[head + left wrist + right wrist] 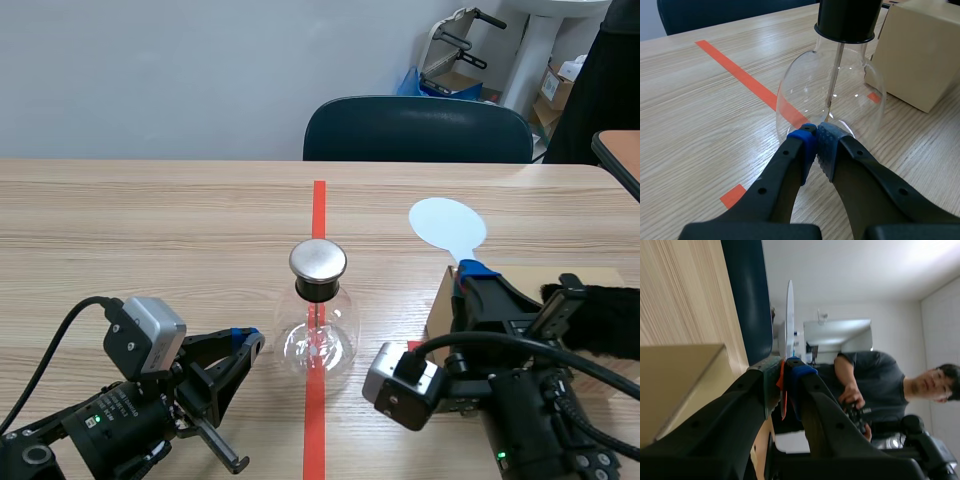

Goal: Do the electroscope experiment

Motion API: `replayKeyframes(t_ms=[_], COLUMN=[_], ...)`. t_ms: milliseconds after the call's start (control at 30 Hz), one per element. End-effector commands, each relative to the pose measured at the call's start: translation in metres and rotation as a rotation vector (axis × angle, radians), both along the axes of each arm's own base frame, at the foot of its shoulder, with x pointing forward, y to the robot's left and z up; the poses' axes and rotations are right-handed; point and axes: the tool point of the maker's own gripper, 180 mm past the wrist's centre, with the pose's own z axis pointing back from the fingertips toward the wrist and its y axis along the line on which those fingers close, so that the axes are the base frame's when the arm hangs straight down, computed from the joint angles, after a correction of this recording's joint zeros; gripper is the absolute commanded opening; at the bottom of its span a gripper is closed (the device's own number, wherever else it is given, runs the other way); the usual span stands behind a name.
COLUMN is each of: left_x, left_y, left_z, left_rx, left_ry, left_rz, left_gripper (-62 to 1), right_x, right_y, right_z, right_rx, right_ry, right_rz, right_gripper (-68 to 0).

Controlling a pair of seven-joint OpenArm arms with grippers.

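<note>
Your right gripper [468,272] is clamped on the stem of the pale blue paddle [447,224]. The paddle is held flat to the right of the electroscope [316,330], over the cardboard box [438,305]. The electroscope sits mid-table on the red tape line [319,200], its metal cap [318,260] uncovered. Your left gripper [246,342] has its fingers pressed together on nothing, tips at the electroscope's near-left side; whether they touch it is unclear. You seem to be about to present the paddle. Next, carry it left toward the cap, slowly, without knocking the electroscope.
</note>
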Motion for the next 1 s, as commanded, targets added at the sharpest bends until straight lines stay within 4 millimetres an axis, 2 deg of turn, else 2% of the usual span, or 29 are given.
replayKeyframes(t_ms=[0, 200, 433, 600, 967], left_x=[0.002, 0.002, 0.002, 0.002, 0.002], left_y=[-0.002, -0.002, -0.002, -0.002, -0.002], left_z=[0.008, 0.008, 0.008, 0.008, 0.008], left_rx=[-0.028, -0.028, -0.028, -0.028, -0.028], left_ry=[-0.02, -0.02, -0.019, -0.019, -0.019], left_rz=[0.003, 0.003, 0.003, 0.003, 0.003], left_gripper=[-57.3, -57.3, -57.3, -57.3, -57.3], right_x=[0.007, 0.008, 0.008, 0.007, -0.006], right_y=[-0.006, -0.025, -0.027, -0.011, 0.041], right_z=[0.012, 0.01, 0.01, 0.011, 0.014], right_rx=[0.014, 0.022, 0.023, 0.016, -0.008], right_ry=[-0.044, -0.036, -0.035, -0.041, -0.063], right_rz=[-0.034, -0.142, -0.15, -0.062, 0.234], right_gripper=[-65.8, -65.8, -65.8, -65.8, -65.8])
